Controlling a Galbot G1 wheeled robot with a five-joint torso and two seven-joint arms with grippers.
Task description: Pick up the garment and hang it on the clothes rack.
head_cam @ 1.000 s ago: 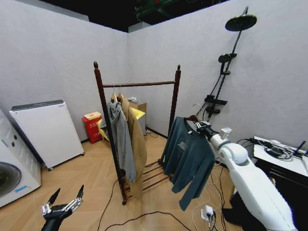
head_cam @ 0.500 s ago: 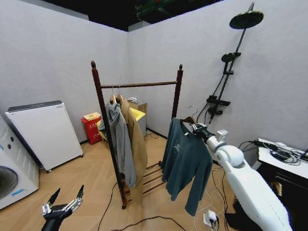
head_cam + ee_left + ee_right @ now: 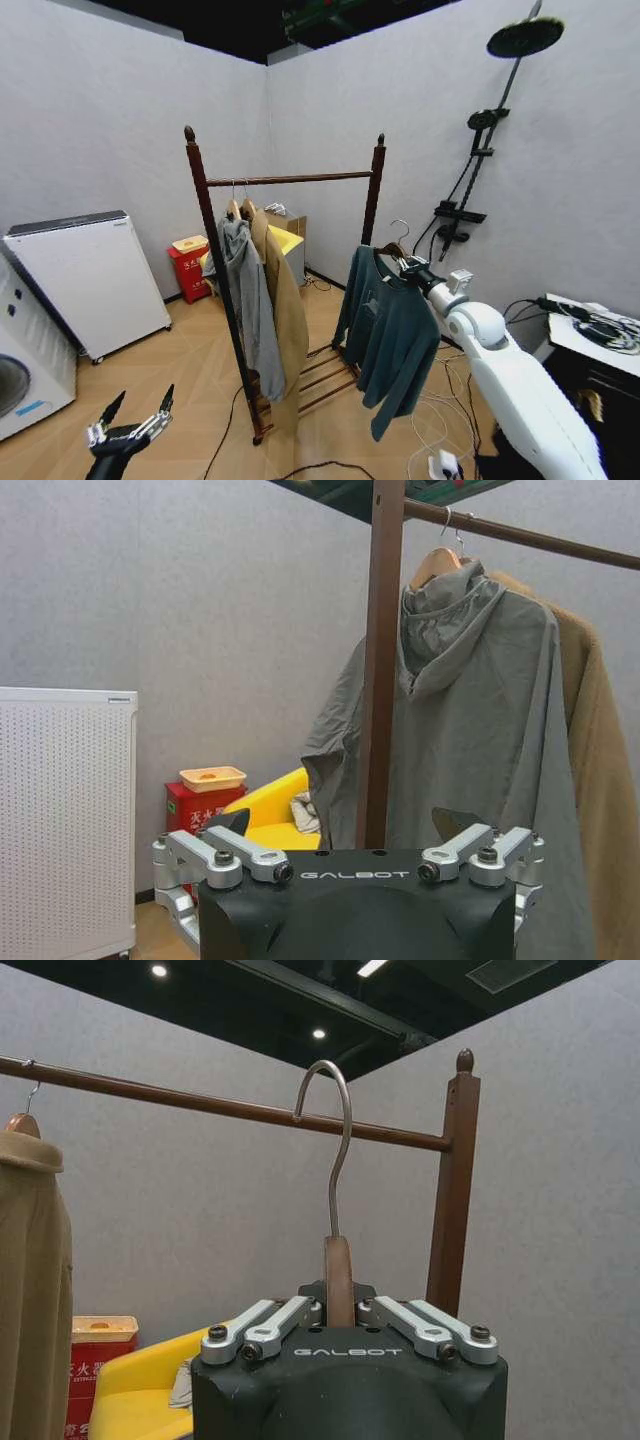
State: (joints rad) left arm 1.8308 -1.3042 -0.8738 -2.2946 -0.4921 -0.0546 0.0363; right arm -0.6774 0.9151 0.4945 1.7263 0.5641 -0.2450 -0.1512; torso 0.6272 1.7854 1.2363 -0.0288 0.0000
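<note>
My right gripper (image 3: 338, 1312) is clamped on the wooden neck of the hanger (image 3: 338, 1280), whose metal hook (image 3: 330, 1130) stands up straight above my fingers (image 3: 262, 1328). From it the teal shirt-jacket (image 3: 385, 330) hangs free in the air, at about four o'clock from the middle of the clothes rack (image 3: 290, 180) in the head view, near its right post (image 3: 374, 190) and below the top bar (image 3: 230, 1108). In my wrist view the hook's curve sits in front of the bar, roughly level with it, so I judge it has not caught yet.

To do this step well, I should lift until the hook's open mouth clears the bar, carry it across, then lower so the bar seats inside the curve before I let go. The free stretch of bar lies between the tan coat (image 3: 285, 310) and the right post; I should aim there and keep the hanger upright so the sleeves do not drag on the post.

My left gripper (image 3: 130, 430) waits low at about seven o'clock, fingers spread, holding nothing, facing the grey hooded sweatshirt (image 3: 470, 740).
</note>
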